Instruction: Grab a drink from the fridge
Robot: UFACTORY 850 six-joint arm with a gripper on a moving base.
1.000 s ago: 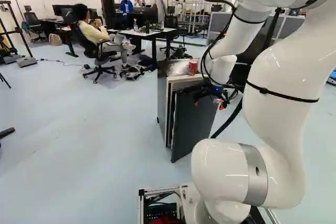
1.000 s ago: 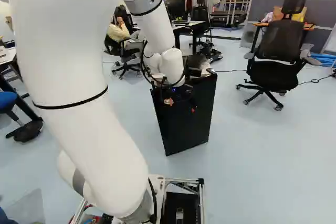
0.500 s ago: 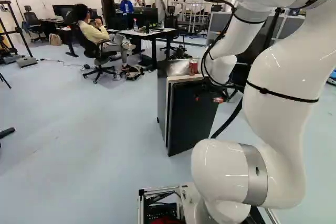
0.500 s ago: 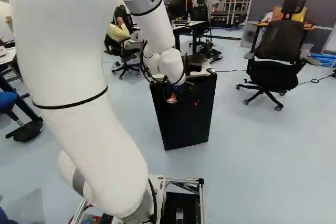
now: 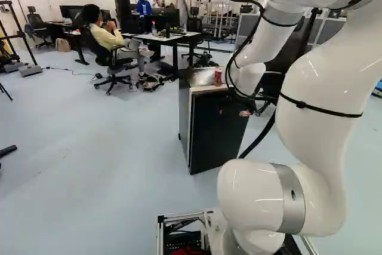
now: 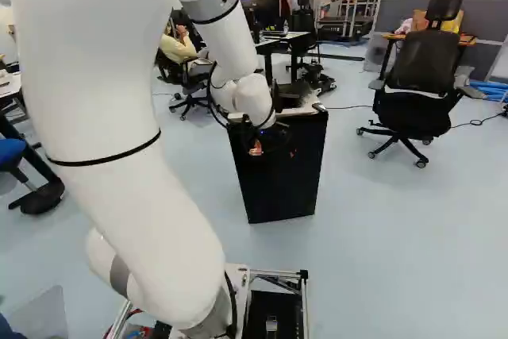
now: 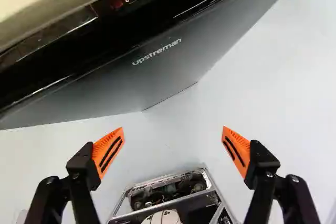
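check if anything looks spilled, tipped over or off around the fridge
Nothing stands out: the mini fridge stands upright, the red can on top is upright too, and no spill shows on the visible floor. I can't tell whether the fridge door is fully shut.

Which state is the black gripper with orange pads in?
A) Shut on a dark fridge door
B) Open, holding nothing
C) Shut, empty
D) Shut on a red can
B: in the wrist view the black gripper has its orange pads wide apart, gripping nothing.
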